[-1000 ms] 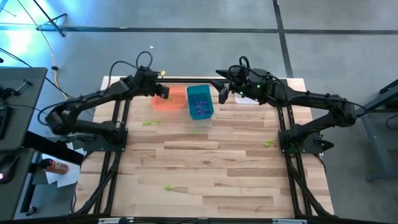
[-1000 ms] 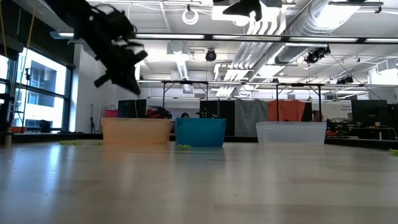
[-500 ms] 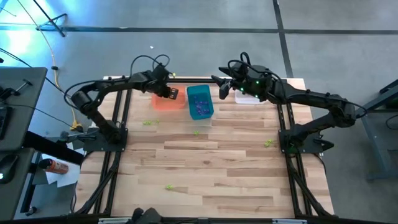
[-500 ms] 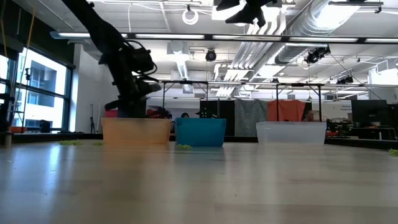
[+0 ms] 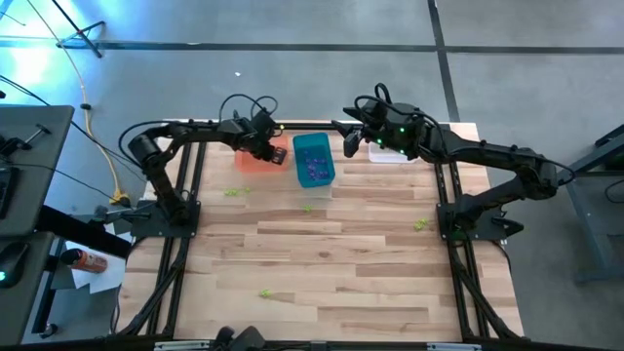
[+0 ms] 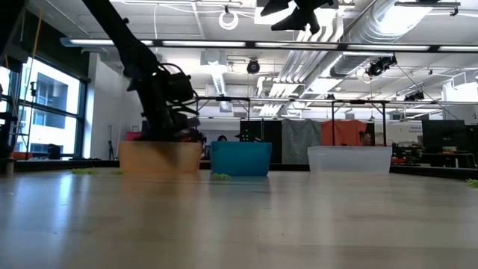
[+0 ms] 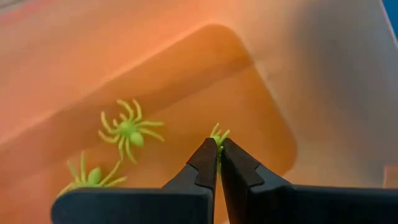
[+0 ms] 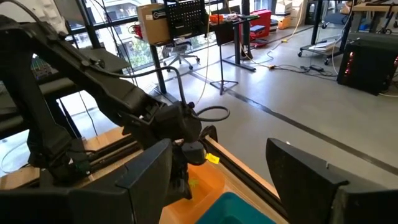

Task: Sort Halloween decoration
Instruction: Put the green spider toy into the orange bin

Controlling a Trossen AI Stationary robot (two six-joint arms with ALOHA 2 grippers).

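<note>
**Left claw pinches a spider over the orange bin**

Where the left gripper hangs inside the orange bin, we see its two dark, wedge-shaped fingers pressed together on a yellow-green spider, of which only a few thin legs poke out past the tips. Two more yellow-green spiders lie on the bin's smooth, translucent floor, one of them partly hidden behind the gripper in the wrist view. The bin has rounded corners and glossy plastic walls.

From above, the teal bin sits just beside the orange one at its 3 o'clock, with small purple pieces inside that we cannot resolve. The clear bin is mostly hidden under the right arm in the high view. The right gripper hovers high near the teal bin's 1 o'clock corner, its fingers spread wide apart and empty.

Loose yellow-green trinkets dot the pale, striped wooden table; their shapes are too small to tell.
</note>
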